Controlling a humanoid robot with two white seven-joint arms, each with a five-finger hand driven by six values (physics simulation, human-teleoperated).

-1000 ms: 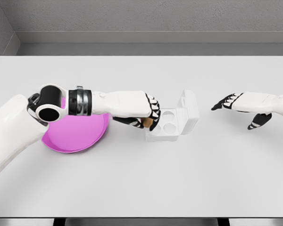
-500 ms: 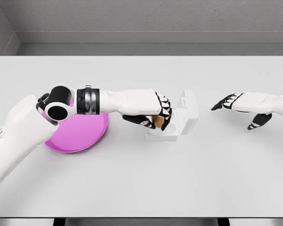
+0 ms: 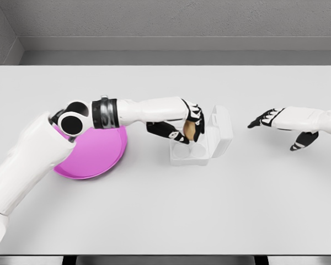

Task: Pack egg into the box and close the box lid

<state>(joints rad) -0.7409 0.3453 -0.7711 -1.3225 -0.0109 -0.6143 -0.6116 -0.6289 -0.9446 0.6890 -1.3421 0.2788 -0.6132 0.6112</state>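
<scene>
Nearest the front edge of the white table (image 3: 165, 221) there is only bare surface on the right, while the left arm sweeps in from the front left corner and reaches toward the middle. Under that arm, on the left half of the table, lies a round pink plate (image 3: 94, 154), partly covered by the forearm. Just to the right of the plate sits the small white box (image 3: 193, 149), its lid (image 3: 220, 126) standing open on the right side and round cups showing in its tray. The left hand (image 3: 185, 126) is over the box's far left part, its fingers closed around the brown egg (image 3: 190, 131), which hangs just above the tray. Well apart toward the right edge, the right hand (image 3: 276, 118) hovers above the table with fingers loosely spread, holding nothing.
</scene>
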